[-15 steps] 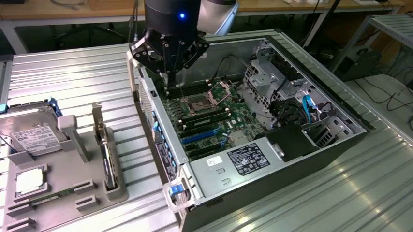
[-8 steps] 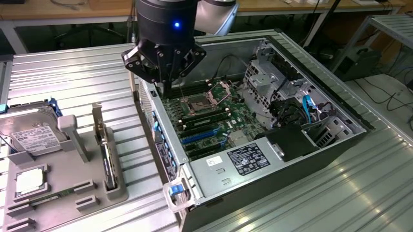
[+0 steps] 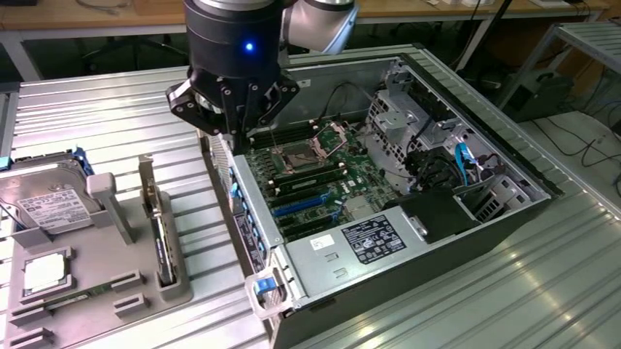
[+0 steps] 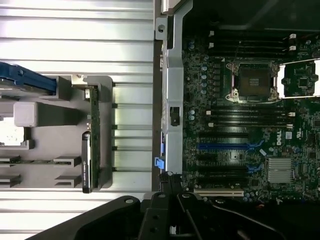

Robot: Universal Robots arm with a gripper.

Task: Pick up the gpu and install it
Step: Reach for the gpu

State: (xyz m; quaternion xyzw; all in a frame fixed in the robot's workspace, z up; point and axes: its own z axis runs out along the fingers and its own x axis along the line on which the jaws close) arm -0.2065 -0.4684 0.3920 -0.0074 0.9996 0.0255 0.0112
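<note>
- The gpu [image 3: 158, 218], a thin flat black circuit card with a silvery metal edge, stands upright on its long edge in a slot of a grey moulded holder [image 3: 126, 254]. The holder lies on the ribbed metal table [image 3: 97, 109], at the exterior view's left.
- The black pincer [image 3: 238, 131] hangs over the left wall of the open black and silver computer case [image 3: 485, 120], well apart from the gpu. Its fingers are drawn narrow together.
- That case wall stands between the holder and the green motherboard [image 3: 321, 174].
- The same holder carries a boxy silver hard drive [image 3: 43, 196] with a white label, a square silvery processor chip [image 3: 43, 273] and a narrow green memory stick [image 3: 73, 298].
- Inside the case, blue cables [image 3: 461, 156] curl beside the metal drive cage. A silvery metal panel with a white label and a black label [image 3: 369, 236] sits at the near end. Its print and the hard drive's are too small to read.
- The wrist view looks straight down. It shows the gpu edge-on, white "DELL" lettering [image 4: 282, 141] on the motherboard, the open processor socket [image 4: 252, 80], a long blue slot [image 4: 225, 146], a white slot [image 4: 218, 192] and a small ribbed silver heatsink [image 4: 280, 169].
- The exterior view takes in the arm's black wrist with a blue light [image 3: 250, 47].
</note>
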